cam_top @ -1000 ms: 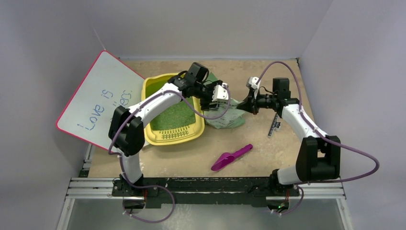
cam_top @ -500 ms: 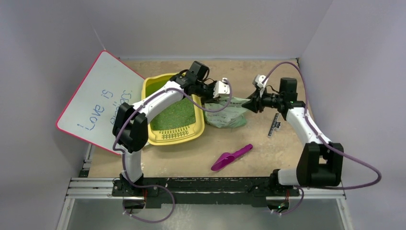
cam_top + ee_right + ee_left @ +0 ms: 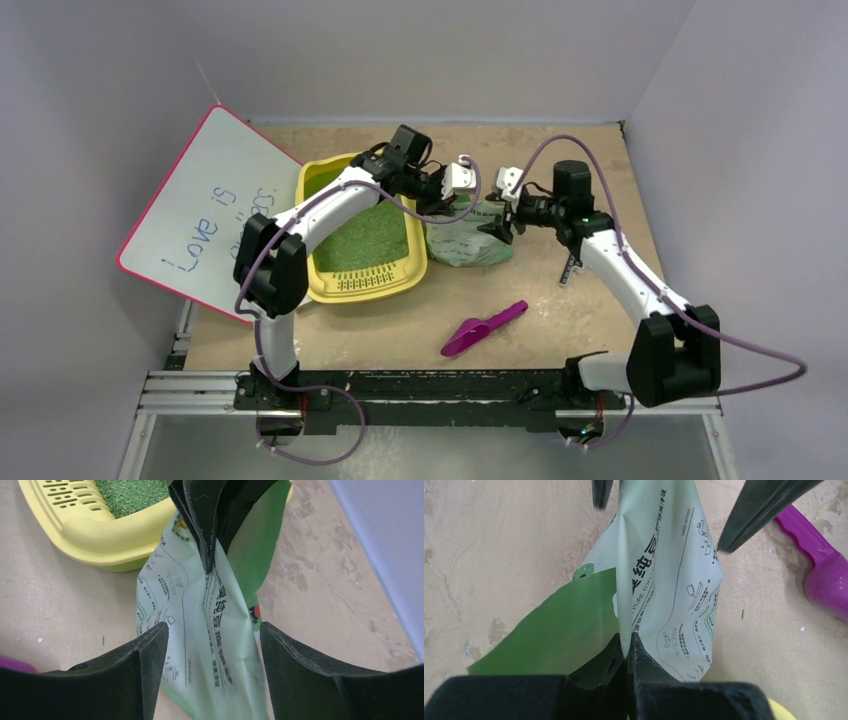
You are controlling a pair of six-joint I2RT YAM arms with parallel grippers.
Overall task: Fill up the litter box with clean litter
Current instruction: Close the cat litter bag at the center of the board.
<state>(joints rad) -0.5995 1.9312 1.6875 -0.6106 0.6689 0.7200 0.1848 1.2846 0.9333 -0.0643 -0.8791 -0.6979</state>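
Note:
The yellow litter box (image 3: 322, 282) lies left of centre, its floor covered with green clean litter (image 3: 368, 237); its rim (image 3: 95, 532) and litter (image 3: 131, 490) also show in the right wrist view. A pale green printed bag (image 3: 470, 238) stands just to its right. My left gripper (image 3: 440, 205) is shut on the bag's top fold (image 3: 659, 570), pinching it between the fingertips (image 3: 629, 647). My right gripper (image 3: 497, 222) is open, its fingers (image 3: 145, 665) standing either side of the bag (image 3: 210, 625) without touching it.
A purple scoop (image 3: 483, 328) lies on the table in front of the bag, also visible in the left wrist view (image 3: 824, 570). A white board with pink edge (image 3: 200, 215) leans at the left. A black and white ruler (image 3: 572, 262) lies under the right arm. Walls enclose three sides.
The left gripper has closed on the bag's top fold. The right gripper has let go of the bag, opened wide and shifted a little left beside it.

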